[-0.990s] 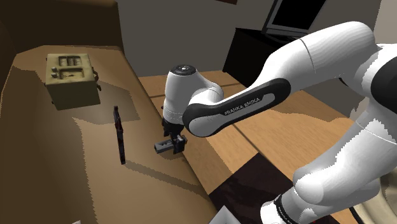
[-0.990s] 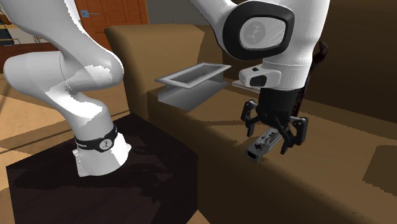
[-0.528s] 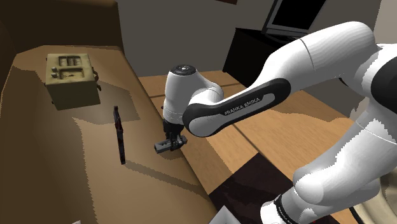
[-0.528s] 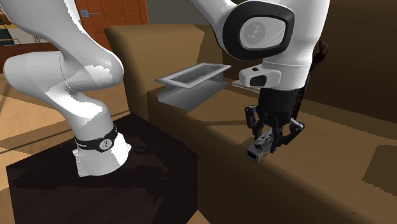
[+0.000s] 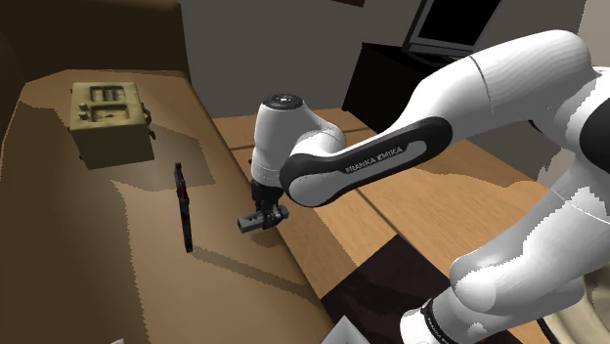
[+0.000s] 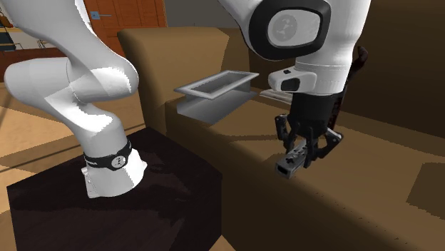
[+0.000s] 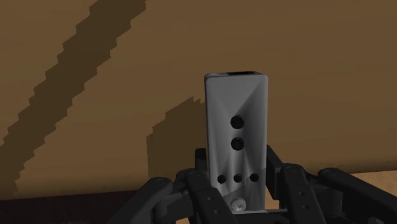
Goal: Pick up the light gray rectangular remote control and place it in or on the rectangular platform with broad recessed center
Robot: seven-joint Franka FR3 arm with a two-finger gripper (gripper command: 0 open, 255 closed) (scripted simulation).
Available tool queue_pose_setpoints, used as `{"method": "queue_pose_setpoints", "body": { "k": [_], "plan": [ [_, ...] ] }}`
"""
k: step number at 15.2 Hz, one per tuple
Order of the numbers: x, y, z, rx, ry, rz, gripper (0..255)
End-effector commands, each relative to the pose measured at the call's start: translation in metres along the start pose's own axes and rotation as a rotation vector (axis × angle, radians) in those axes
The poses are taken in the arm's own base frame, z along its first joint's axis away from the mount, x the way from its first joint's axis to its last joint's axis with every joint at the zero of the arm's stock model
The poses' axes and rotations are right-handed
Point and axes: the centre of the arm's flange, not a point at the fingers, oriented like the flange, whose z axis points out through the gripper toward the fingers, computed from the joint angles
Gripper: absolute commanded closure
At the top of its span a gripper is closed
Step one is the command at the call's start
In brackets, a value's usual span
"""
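Note:
The light grey rectangular remote (image 7: 235, 133) with small dark buttons is clasped at its near end between the black fingers of my gripper (image 7: 236, 184). In the shoulder view the gripper (image 5: 264, 215) points down over the brown sofa seat's front edge, and the remote (image 5: 250, 223) sticks out toward that view's left. The second exterior view has the gripper (image 6: 304, 148) shut on the remote (image 6: 288, 166), low over the seat. The platform with a recessed top (image 5: 109, 122) sits far back on the seat; it is a pale tray (image 6: 217, 87) in the second exterior view.
A thin dark object (image 5: 182, 205) stands on the seat between the gripper and the backrest. The sofa's backrest (image 5: 88, 39) rises behind the platform. A wooden floor (image 5: 440, 195) and the dark stand (image 6: 121, 207) lie off the seat's front edge.
The fingers have gone from open around the remote to shut on it. Since then the hand and remote have risen only slightly.

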Motion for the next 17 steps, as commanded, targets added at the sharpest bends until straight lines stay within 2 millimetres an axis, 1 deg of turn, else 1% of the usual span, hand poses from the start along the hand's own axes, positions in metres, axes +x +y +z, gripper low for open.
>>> {"method": "queue_pose_setpoints", "body": {
  "k": [1,17],
  "plan": [
    [0.0,-0.001,-0.01,0.0,0.0,0.0,255],
    [0.001,-0.003,-0.094,0.0,0.0,0.0,255]
  ]
}}
